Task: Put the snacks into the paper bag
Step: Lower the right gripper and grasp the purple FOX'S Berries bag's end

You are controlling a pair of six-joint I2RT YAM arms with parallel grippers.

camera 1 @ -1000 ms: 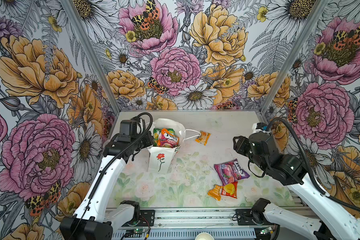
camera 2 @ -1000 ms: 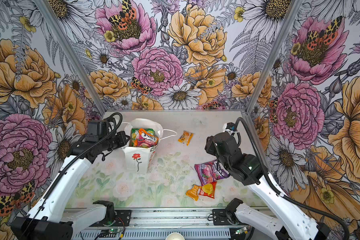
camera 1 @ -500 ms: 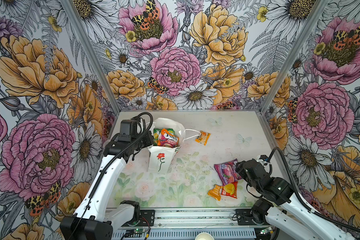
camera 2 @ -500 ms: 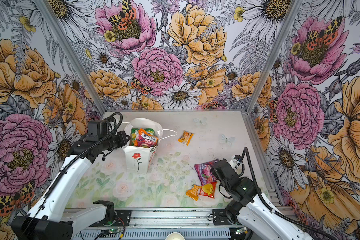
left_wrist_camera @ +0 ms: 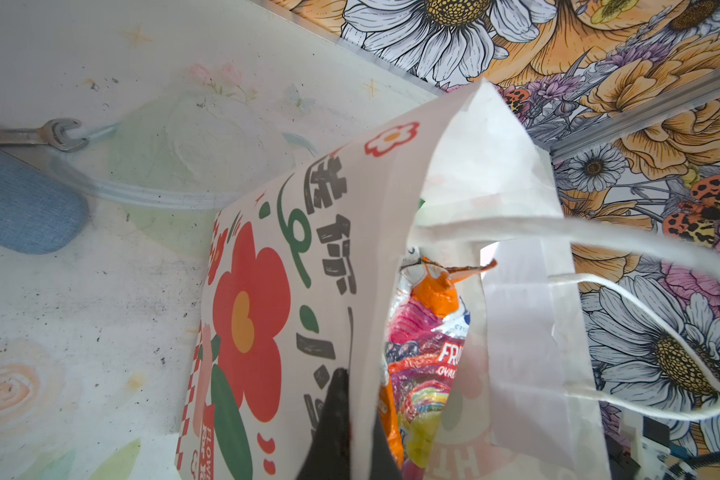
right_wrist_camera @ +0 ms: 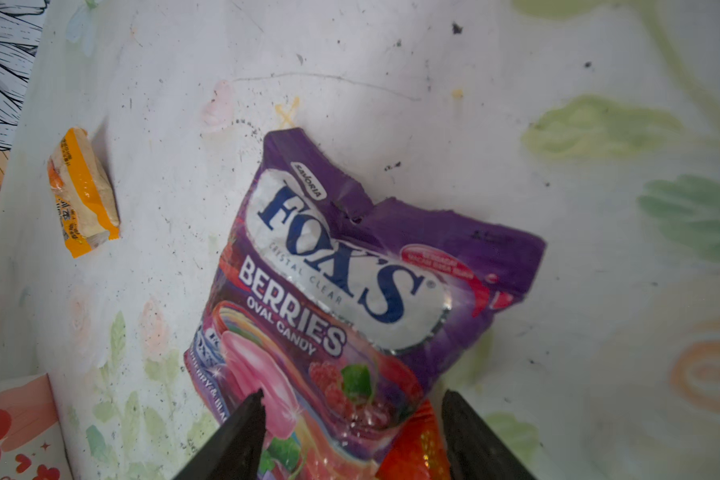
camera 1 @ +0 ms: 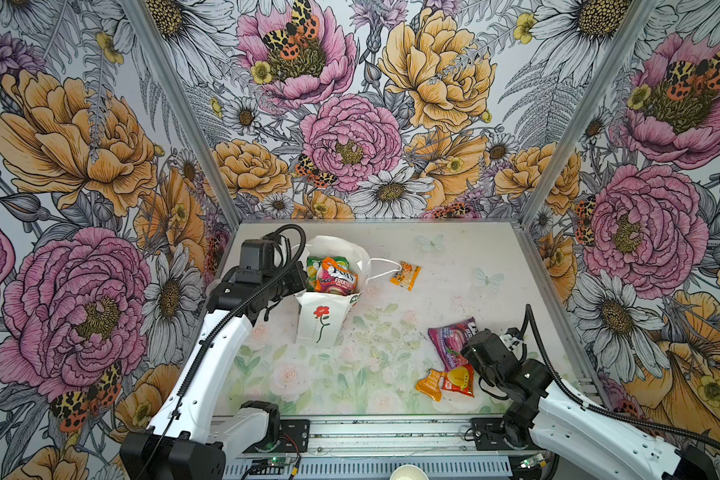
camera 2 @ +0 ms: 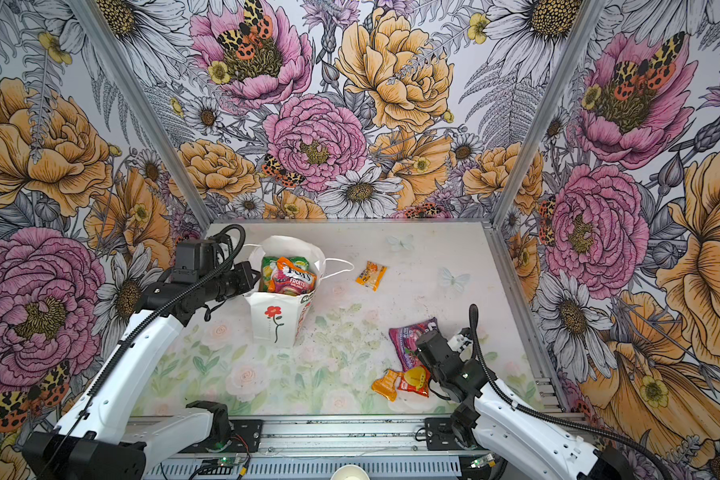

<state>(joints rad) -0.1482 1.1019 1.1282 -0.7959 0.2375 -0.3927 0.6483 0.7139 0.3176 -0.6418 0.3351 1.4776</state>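
The white paper bag [camera 1: 317, 328] [camera 2: 273, 330] [left_wrist_camera: 267, 266] stands upright at the back left, with green and orange snacks [camera 1: 332, 277] [camera 2: 288, 281] [left_wrist_camera: 427, 349] inside. My left gripper [camera 1: 301, 283] [left_wrist_camera: 352, 374] is shut on the bag's rim, one finger outside and one inside. A purple snack packet [camera 1: 449, 337] [camera 2: 408, 337] [right_wrist_camera: 350, 282] lies flat at the front right. My right gripper [right_wrist_camera: 352, 399] is open just above its near end, a finger on either side. A red packet [camera 1: 458, 379] [right_wrist_camera: 412, 453] and an orange one [camera 1: 429, 381] lie beside it. A small orange packet [camera 1: 406, 275] [camera 2: 371, 276] [right_wrist_camera: 82, 191] lies near the bag's handle.
Flowered walls close in the table on the left, back and right. A wrench [left_wrist_camera: 53, 133] and a blue pad [left_wrist_camera: 21, 208] lie beyond the bag in the left wrist view. A white cup rim [camera 1: 406, 474] shows past the front rail.
My right arm has dropped from above the table's right side and pulled toward the front, down to the purple packet. The left arm and the bag have not moved.
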